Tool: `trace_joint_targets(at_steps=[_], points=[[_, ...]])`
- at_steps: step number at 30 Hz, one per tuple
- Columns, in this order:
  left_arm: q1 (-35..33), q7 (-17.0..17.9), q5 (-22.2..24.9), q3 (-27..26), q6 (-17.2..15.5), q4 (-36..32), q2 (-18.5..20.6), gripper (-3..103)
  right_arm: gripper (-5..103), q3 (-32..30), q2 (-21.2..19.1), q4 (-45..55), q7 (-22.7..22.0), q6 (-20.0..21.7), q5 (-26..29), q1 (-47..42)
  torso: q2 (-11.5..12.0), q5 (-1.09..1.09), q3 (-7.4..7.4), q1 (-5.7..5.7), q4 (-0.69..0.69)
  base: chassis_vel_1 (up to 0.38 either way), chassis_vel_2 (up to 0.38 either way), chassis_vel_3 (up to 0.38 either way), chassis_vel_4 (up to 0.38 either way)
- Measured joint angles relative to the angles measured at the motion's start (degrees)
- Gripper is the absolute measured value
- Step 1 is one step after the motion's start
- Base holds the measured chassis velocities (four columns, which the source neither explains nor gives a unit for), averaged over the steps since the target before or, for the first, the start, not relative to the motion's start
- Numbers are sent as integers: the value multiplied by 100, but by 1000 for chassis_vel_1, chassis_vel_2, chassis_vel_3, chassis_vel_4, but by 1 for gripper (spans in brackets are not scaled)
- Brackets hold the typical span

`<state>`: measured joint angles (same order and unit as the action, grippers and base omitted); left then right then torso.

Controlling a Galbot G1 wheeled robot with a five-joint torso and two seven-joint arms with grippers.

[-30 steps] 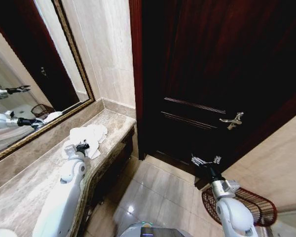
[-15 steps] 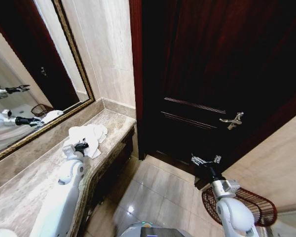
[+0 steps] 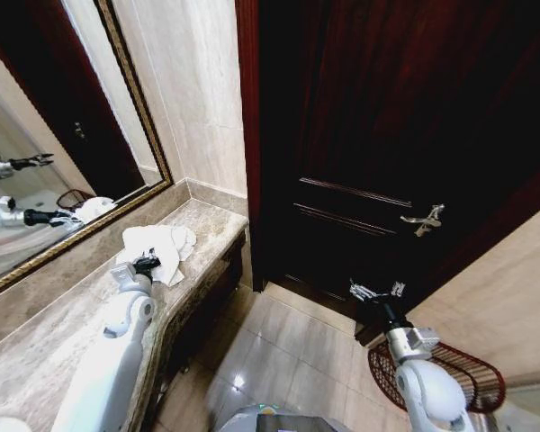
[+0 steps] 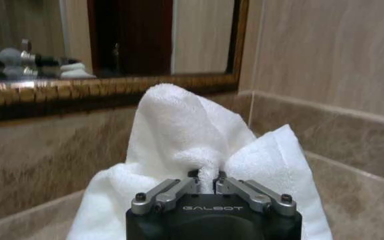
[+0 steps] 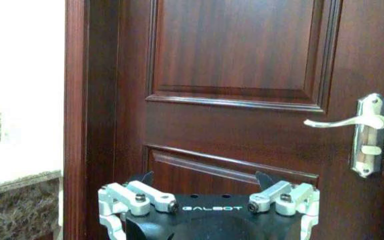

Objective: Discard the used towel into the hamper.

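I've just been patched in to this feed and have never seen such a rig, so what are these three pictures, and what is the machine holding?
This is a wheeled robot with two arms, each ending in a pincer. The wide picture comes from a camera on its head, looking down at a bathroom. The other two come from cameras on its wrists.

The left pincer is shut on a fold of a white towel, which lies bunched on the stone counter below the mirror. The left wrist picture shows the pinch up close.

The right pincer is open and holds nothing. It hangs in front of the dark wooden door, below its silver handle.

The hamper, a reddish-brown slatted basket, stands on the floor on the robot's right.
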<state>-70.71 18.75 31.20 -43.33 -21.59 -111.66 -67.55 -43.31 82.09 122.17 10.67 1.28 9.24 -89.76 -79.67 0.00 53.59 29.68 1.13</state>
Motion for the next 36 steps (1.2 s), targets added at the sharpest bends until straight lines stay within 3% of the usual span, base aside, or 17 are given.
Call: trace_joint_targets(at_steps=[15,27,36], points=[[-246,-121,40,-16,222,-934,40,6,100,-3,38,52,3,0,-7,-23,0,0,0,0,0,0,0,0,0],[-559,-521,101,-35,449,-2079,86,6,100,-13,45,123,-19,-7,22,-58,0,0,0,0,0,0,0,0,0],[-1047,-879,-232,77,719,-2475,-291,6,100,-30,79,229,-117,3,107,-108,0,1,0,0,0,0,0,0,0]])
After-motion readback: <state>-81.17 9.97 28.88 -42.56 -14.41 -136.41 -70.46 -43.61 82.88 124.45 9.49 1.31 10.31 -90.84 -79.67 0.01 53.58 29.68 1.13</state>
